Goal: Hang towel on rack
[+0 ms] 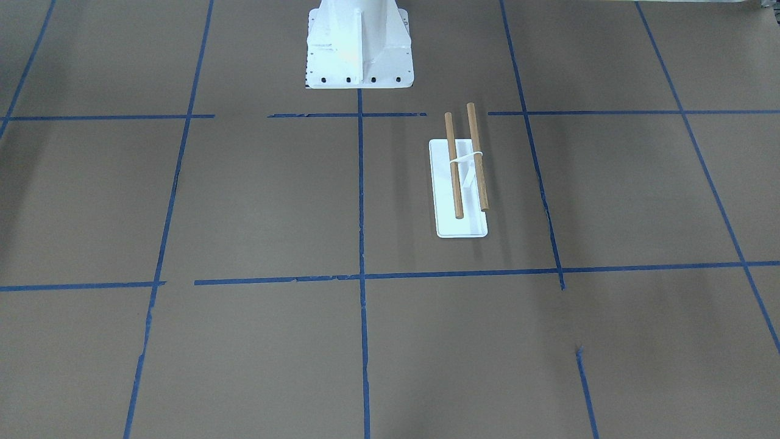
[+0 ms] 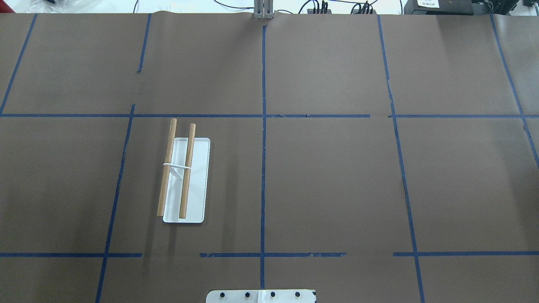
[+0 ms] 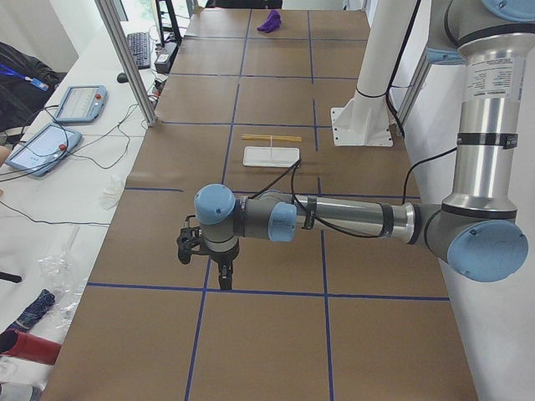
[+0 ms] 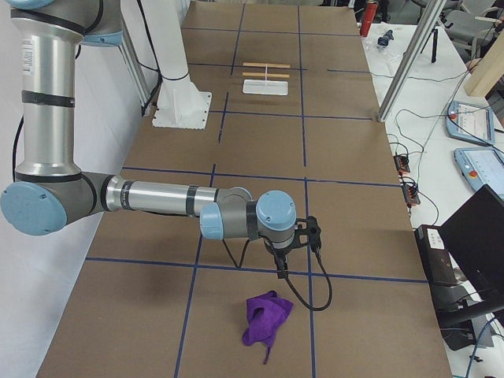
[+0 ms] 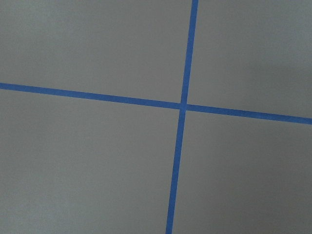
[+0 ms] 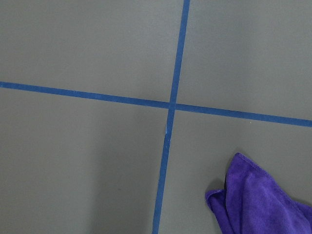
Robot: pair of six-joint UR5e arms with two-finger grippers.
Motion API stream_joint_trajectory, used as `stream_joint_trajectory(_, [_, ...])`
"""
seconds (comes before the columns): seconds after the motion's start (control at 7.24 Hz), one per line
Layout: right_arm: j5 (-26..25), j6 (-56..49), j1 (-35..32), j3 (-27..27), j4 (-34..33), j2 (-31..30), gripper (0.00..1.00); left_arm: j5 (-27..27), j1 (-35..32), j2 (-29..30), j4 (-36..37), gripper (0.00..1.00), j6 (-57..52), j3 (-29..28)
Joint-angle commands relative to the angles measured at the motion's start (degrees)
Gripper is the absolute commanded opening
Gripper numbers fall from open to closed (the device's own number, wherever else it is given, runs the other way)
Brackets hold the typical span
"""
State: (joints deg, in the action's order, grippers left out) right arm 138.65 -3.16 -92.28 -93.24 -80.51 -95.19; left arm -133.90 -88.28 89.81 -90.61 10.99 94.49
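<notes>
On the brown-papered table [image 1: 244, 201], crossed by blue tape lines [image 2: 263, 168], a small towel rack [image 2: 186, 174]. Stands on a flat white rectangular base [image 1: 443, 213], with 2 parallel brown wooden rods [image 1: 457, 189] held above it on a thin white support. Sits on the robot's left half, in the grid square just beside the centre tape line, out in front of the white robot pedestal [image 1: 359, 42].

At the table's right end, a crumpled purple towel [image 4: 266, 316]. Lies in a loose heap on the paper, well apart from the rack, with the pedestal's stretch of table between them. Not yet on the rack. Shows again in the lower right corner of the right wrist view [image 6: 263, 200], near a tape crossing.

Near the towel, the right gripper [image 4: 280, 272]. Hangs pointing down above the table, forearm stretched out level, not touching the cloth. Seen only from the side camera, so cannot tell whether its fingers are spread or pressed together.

At the opposite end, the left gripper [image 3: 224, 280]. Points down likewise, well above the table, forearm level. Again seen only from a side camera, so cannot tell how its fingers are set. In the left wrist view, only paper and 1 tape crossing.
</notes>
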Motion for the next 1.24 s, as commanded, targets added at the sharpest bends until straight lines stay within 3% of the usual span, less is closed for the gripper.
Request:
stream_joint_trajectory(0.0, [-0.39, -0.09, 0.0, -0.1, 0.0, 0.01, 1.0, -0.04, 0.04, 0.01, -0.01, 1.0, 0.09, 0.08])
stream_joint_trajectory(0.41, [-3.01, -0.44, 0.26, -0.72, -0.08, 0.09, 1.0, -0.3, 0.04, 0.01, 0.08, 1.0, 0.18, 0.7])
stream_joint_trajectory(0.69, [-3.73, -1.4, 0.35, 6.62, 3.66, -0.96, 1.0, -0.3, 0.04, 0.01, 0.08, 1.0, 0.18, 1.57])
stream_joint_trajectory(1.11, [-6.89, -1.5, 2.44, 26.21, 29.98, -1.49, 1.0, -0.39, -0.05, 0.01, 0.25, 1.0, 0.26, 3.33])
